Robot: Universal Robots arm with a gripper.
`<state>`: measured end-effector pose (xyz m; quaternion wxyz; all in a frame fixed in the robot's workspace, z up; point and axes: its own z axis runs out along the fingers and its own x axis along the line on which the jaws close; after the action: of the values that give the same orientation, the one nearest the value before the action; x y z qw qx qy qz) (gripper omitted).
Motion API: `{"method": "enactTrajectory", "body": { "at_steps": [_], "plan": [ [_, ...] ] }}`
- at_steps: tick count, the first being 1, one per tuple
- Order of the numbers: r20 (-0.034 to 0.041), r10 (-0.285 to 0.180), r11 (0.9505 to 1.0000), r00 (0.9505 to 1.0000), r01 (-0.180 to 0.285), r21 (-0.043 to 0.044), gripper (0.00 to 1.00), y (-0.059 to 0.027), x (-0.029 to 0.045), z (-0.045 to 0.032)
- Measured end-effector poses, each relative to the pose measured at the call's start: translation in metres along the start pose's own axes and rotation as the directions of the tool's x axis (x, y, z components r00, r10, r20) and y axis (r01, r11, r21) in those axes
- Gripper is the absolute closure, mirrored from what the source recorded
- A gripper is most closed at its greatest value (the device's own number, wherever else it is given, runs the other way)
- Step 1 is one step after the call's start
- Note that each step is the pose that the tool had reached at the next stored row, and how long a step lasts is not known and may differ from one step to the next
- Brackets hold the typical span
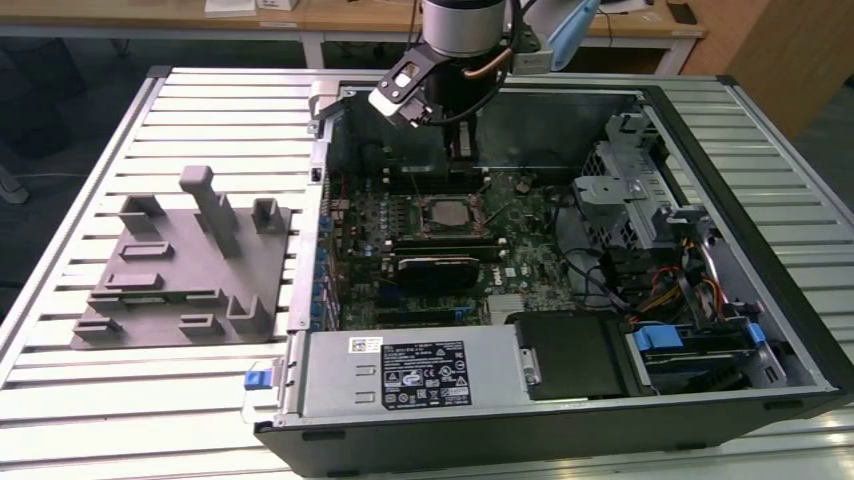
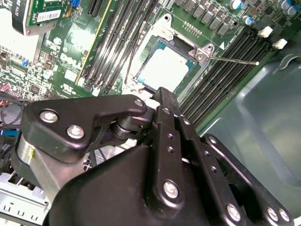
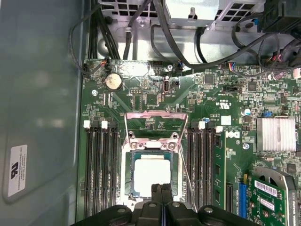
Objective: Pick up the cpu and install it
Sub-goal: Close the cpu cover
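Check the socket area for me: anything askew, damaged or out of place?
Nothing stands out. The cpu lies flat and square in the socket, whose load plate is swung open, lever unlatched. The tool hangs above it.

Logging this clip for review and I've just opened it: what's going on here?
A robot arm reaches into an open computer case on a slatted table. The cpu lies in the motherboard socket, whose retention frame stands open. The tool is close over one edge of the cpu, shut and holding nothing; whether it touches is unclear. A grey fixture sits beside the case.
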<state>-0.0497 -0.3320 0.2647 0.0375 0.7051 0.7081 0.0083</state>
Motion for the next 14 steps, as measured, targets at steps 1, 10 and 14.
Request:
{"method": "enactTrajectory", "body": {
  "at_steps": [1,10,14],
  "plan": [
    [0.0000,0.000,1.0000,1.0000,0.000,0.0000,0.89,0.0000,0.0000,0.0000],
    [0.0002,0.000,1.0000,1.0000,0.000,0.0001,0.89,0.0059,-0.0001,0.0003],
    [0.0002,0.000,1.0000,1.0000,0.000,0.0001,0.89,0.0114,-0.0001,0.0006]
  ]
}}
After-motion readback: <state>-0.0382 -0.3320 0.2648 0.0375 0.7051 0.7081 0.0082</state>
